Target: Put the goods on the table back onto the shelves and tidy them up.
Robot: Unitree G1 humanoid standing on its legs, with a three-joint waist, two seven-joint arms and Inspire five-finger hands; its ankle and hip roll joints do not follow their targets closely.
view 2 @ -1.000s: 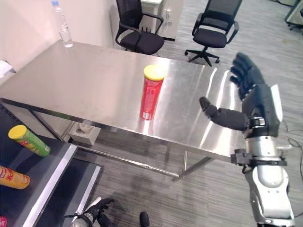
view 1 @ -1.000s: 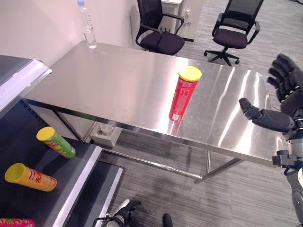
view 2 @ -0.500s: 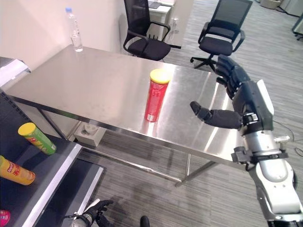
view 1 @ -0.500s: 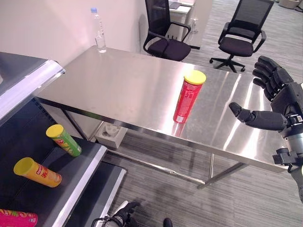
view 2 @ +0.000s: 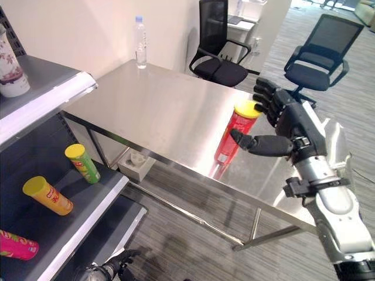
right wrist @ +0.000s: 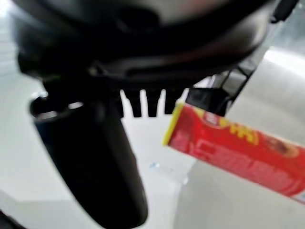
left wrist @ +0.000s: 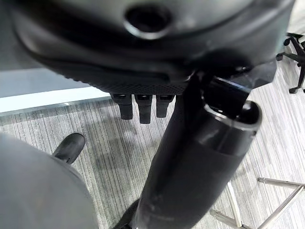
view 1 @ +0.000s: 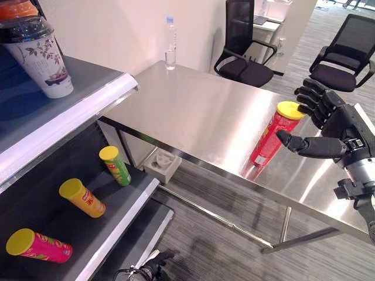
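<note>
Inspector: Where is the red can (view 1: 270, 136)?

Assessor: Upright on the bench (view 1: 193, 111), long axis vertical. The right robot hand (view 1: 328, 126), nearer, is released just beside it, thumb beside the can's body.

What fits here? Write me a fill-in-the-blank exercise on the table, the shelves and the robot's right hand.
1. The red can standing on the steel table has a ____ lid.
2. The right hand, beside the red can, has its fingers ____.
3. The clear water bottle stands at the table's far corner, near the ____.
4. The green can lies on the ____ shelf.

Missing words: yellow; open; wall; lower
</note>
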